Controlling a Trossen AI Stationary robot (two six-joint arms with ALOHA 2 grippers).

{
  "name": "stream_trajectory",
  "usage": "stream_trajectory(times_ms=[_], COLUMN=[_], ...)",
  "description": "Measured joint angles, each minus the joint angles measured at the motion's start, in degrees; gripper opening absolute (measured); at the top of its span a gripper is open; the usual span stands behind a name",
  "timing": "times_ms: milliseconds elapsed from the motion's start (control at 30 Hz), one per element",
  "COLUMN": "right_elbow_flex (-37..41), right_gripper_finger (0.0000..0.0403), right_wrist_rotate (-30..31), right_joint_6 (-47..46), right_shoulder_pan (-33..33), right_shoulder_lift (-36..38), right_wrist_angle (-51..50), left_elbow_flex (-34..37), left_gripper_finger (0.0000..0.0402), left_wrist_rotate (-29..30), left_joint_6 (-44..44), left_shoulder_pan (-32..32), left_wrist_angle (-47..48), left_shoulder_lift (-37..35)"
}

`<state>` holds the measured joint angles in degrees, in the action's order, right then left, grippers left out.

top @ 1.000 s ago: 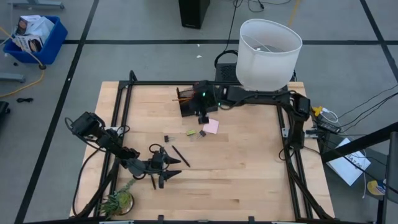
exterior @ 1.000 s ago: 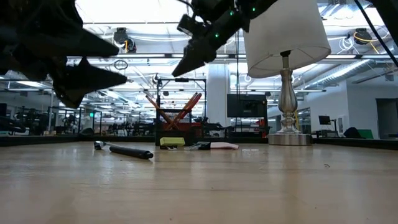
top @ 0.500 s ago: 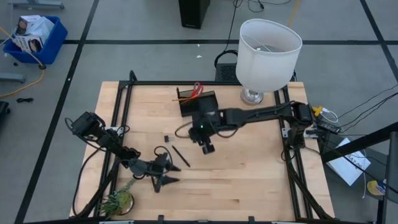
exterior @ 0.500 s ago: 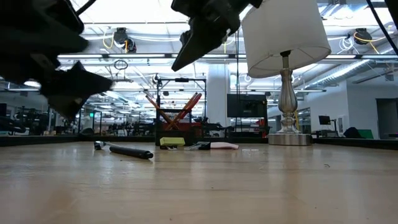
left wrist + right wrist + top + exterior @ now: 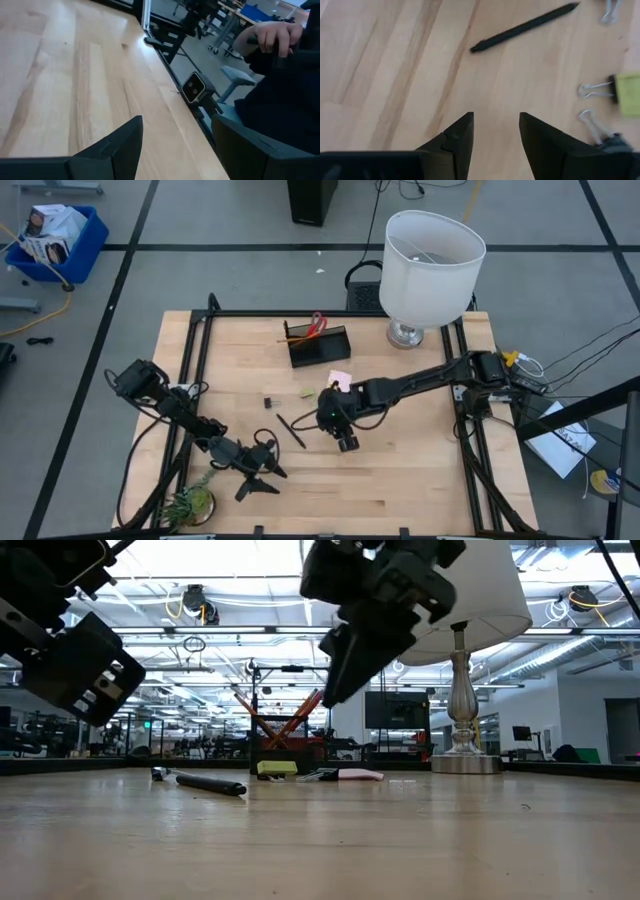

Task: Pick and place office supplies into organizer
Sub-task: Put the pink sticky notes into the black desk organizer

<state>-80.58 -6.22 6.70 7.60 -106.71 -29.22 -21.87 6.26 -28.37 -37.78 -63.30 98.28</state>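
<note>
The black organizer stands at the far middle of the table, with red-handled scissors and orange pencils sticking up out of it. On the table lie the pink sticky-note pad, the yellow-green eraser, small clips and a black pen. My right gripper hangs open above the bare wood, just right of the pen. My left gripper is open near the table's near-left part and holds nothing.
A white-shaded lamp stands at the far right corner. A small green plant sits at the near left corner. In the left wrist view a person's hand shows beyond the table edge. Bare wood lies under both grippers.
My right gripper has swung from over the organizer toward the near edge, across the pad and eraser, and now hangs beside the pen. My left gripper has drifted a little toward the near edge and turned. The things on the table have stayed put.
</note>
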Motion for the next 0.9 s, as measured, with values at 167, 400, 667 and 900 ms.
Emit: stream_trajectory(times_ms=[167,400,667,900], right_elbow_flex=[8.8,30.9,50.5,62.0], right_gripper_finger=[0.0148,0.0126,0.0112,0.0114], right_wrist_rotate=[-6.6,-5.0,12.9,13.7], right_joint_6=[-2.9,-7.9,-8.3,-10.2], right_shoulder_pan=[1.2,0.3,1.4,0.6], right_shoulder_lift=[5.3,24.0,40.1,38.8], right_wrist_angle=[11.0,32.6,45.2,64.7], left_elbow_flex=[0.0,0.0,0.0,0.0], left_gripper_finger=[0.0243,0.0243,0.0243,0.0243], left_wrist_rotate=[4.3,6.4,7.9,11.8], left_joint_6=[-3.9,-3.4,-2.3,-3.3], left_shoulder_pan=[0.1,0.3,1.2,2.1], left_wrist_angle=[-1.4,-1.5,-1.5,-1.5], left_shoulder_lift=[0.0,0.0,0.0,0.0])
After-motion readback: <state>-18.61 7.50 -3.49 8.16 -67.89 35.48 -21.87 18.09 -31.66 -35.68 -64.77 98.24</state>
